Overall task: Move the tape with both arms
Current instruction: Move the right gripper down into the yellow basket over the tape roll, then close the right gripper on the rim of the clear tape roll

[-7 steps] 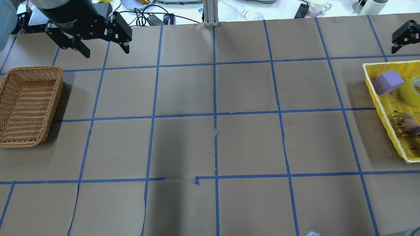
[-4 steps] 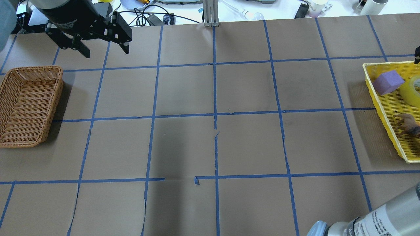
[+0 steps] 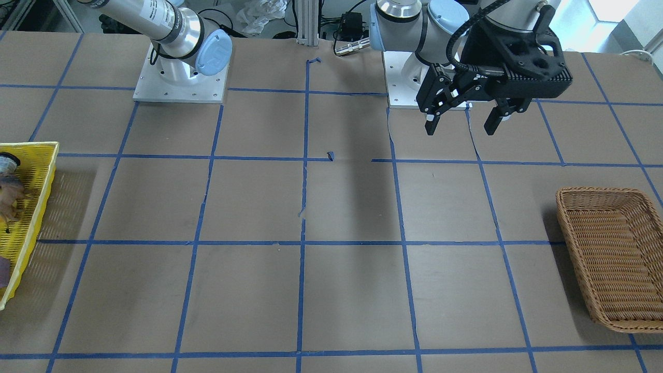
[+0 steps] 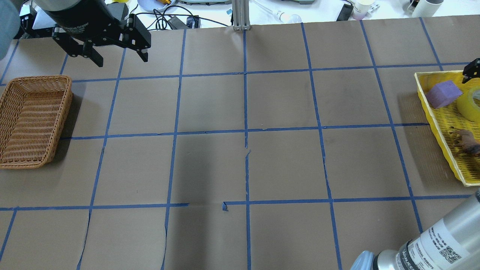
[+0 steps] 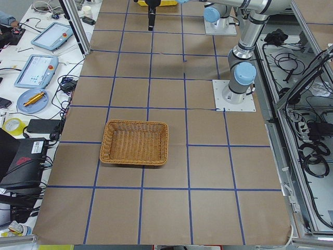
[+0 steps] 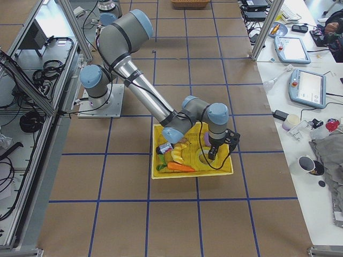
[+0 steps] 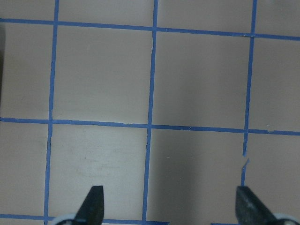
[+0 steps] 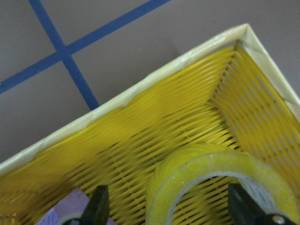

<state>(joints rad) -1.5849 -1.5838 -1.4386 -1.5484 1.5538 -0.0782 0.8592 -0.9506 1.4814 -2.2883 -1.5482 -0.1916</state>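
Note:
The yellow tape roll (image 8: 197, 166) lies flat in the far corner of a yellow tray (image 8: 140, 93). It also shows at the right edge of the overhead view (image 4: 470, 105). My right gripper (image 8: 169, 206) hovers above the roll, open, one finger (image 8: 99, 204) outside it and the other over its hole, and holds nothing. Only its tip shows in the overhead view (image 4: 471, 71). My left gripper (image 4: 122, 60) is open and empty, high over the table's far left, beyond the wicker basket (image 4: 33, 120). It also shows in the front-facing view (image 3: 460, 129).
The yellow tray (image 4: 437, 123) also holds a purple block (image 4: 443, 93) and a brown toy animal (image 4: 465, 141). The right arm's forearm (image 4: 435, 243) crosses the near right corner. Blue tape lines grid the brown table.
The right gripper has moved from beyond the tray to over its far corner, above the tape. The right forearm has swung into the lower right. The left arm has not moved.

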